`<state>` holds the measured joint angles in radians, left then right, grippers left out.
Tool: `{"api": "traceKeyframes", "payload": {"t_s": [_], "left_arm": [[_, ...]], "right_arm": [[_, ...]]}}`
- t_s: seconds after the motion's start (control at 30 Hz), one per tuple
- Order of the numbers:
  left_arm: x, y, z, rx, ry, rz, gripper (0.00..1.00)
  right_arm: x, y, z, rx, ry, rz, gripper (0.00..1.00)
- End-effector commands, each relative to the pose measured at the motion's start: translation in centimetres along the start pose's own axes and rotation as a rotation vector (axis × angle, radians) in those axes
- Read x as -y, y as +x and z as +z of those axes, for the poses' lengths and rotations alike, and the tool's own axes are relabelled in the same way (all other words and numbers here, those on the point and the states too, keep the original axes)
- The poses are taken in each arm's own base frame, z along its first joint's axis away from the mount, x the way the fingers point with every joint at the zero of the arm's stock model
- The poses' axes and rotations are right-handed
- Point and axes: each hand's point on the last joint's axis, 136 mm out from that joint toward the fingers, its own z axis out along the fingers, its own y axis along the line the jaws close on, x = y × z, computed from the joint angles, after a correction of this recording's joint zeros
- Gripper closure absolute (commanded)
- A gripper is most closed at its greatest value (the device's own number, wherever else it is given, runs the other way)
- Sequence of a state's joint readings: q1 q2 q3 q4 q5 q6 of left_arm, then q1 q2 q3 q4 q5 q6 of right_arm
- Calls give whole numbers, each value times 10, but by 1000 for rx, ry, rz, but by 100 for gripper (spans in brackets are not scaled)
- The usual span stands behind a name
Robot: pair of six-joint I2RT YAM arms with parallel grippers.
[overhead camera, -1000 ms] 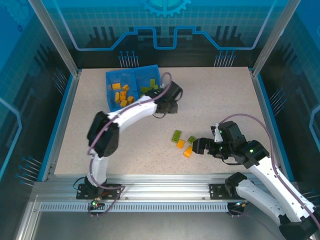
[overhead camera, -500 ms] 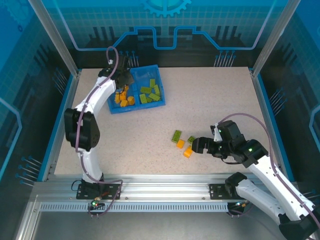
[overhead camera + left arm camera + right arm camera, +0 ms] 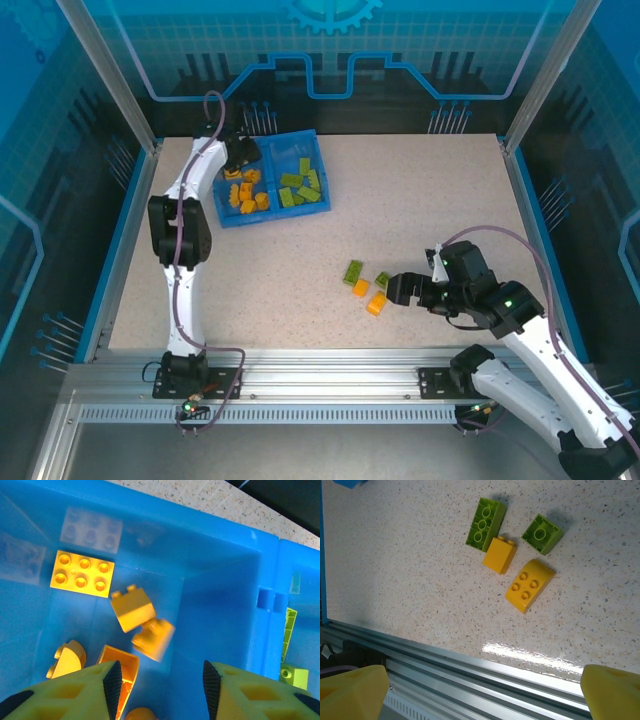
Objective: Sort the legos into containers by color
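The blue tray [image 3: 274, 218] sits at the back left, with orange legos [image 3: 247, 193] in its left compartment and green legos [image 3: 301, 186] in its right one. My left gripper [image 3: 243, 156] hovers over the left compartment, open [image 3: 162, 687]. Just beyond its pads a blurred orange brick [image 3: 152, 639] is loose among other orange bricks [image 3: 81, 573]. My right gripper [image 3: 396, 290] is open wide [image 3: 485, 692] over the table. Beside it lie two green bricks [image 3: 485, 524] [image 3: 542, 533] and two orange bricks [image 3: 499, 555] [image 3: 529, 585].
The tray's divider [image 3: 270, 630] stands right of my left gripper, with green bricks [image 3: 292, 672] past it. The metal rail [image 3: 470, 675] at the table's near edge lies on the near side of my right gripper. Bare tabletop [image 3: 430, 200] stretches between tray and loose bricks.
My left arm swung from the tray's right side over to its left compartment. Its jaws then parted and an orange brick dropped free. The right arm barely moved.
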<state>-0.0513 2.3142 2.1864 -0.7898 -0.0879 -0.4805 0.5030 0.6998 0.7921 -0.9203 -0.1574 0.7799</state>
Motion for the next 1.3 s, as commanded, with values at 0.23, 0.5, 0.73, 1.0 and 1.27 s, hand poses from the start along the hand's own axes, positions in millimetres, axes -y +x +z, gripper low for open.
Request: {"api": "traceKeyframes", "payload": {"t_s": [0.23, 0.5, 0.73, 1.0, 1.27], "left_arm": [[44, 21, -142, 103, 300, 17, 53], [69, 157, -256, 210, 464, 460, 51], [65, 286, -295, 166, 679, 950, 47], [35, 366, -286, 168, 790, 1351, 26], [12, 386, -266, 242, 821, 1478, 1]], "right_arm": [[6, -10, 3, 25, 58, -19, 0], [0, -25, 40, -37, 129, -49, 10], [-26, -44, 82, -69, 215, -93, 17], [-32, -57, 148, -176, 357, -95, 17], [-18, -66, 195, -203, 478, -80, 26]]}}
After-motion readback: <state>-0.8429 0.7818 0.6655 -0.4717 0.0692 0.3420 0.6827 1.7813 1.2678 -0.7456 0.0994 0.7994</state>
